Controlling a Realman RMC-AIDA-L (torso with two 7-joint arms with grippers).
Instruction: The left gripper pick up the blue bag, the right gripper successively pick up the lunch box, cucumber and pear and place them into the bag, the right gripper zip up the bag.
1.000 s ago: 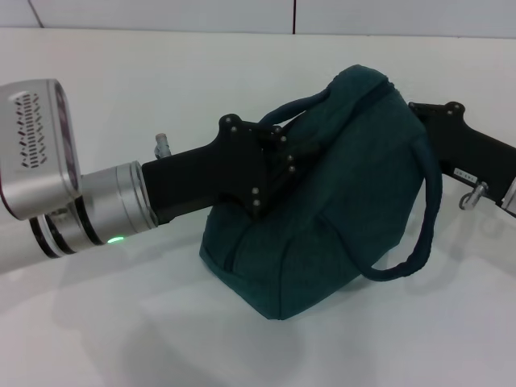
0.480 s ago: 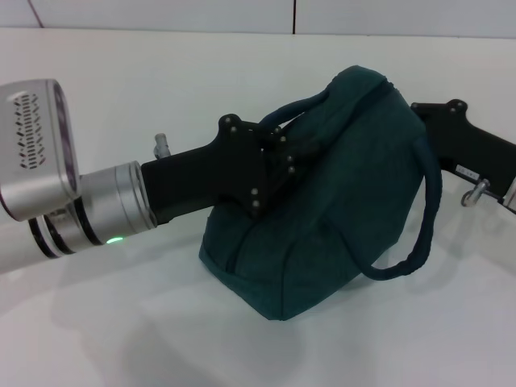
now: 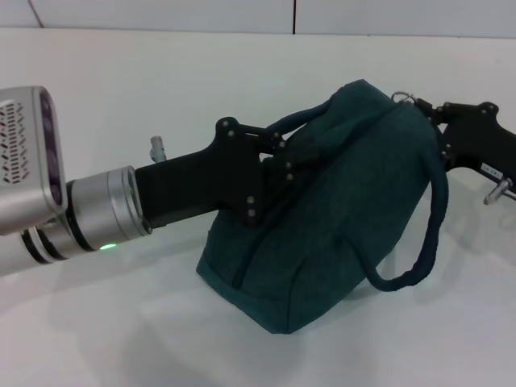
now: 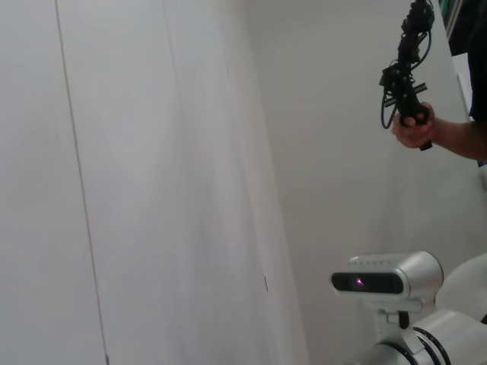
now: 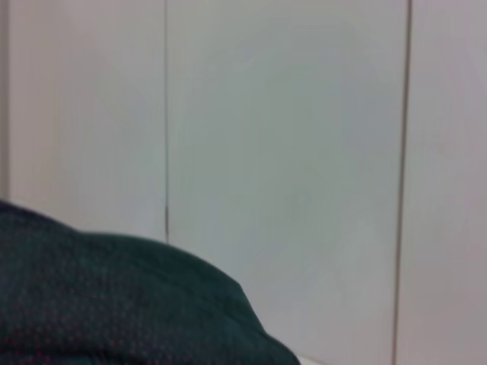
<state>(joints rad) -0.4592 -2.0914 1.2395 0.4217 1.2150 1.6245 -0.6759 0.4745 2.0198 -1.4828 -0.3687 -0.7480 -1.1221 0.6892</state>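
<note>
Head view: the blue bag (image 3: 339,201) sits tilted on the white worktop (image 3: 121,97), between the two arms
Bag top: it looks zipped shut, and no lunch box, cucumber or pear shows anywhere
Left gripper (image 3: 278,161): it reaches in from the left and is closed on the near loop handle (image 3: 302,121) at the top of the bag
Right gripper (image 3: 431,121): it is at the far end of the bag top, right by the silver ring pull (image 3: 403,98); I cannot tell if it is open or closed
Other handle (image 3: 423,234): it hangs loose down the right side of the bag
What could go wrong: the bag is soft and leaning, so a hard pull on the zip may tip it over or tug the handle out of the left gripper; the loose handle may also catch on the right gripper
Surface: plain, white and smooth
Room: pale wall panels with thin dark seams; in the left wrist view a person's hand (image 4: 415,129) holds a black device far off
</note>
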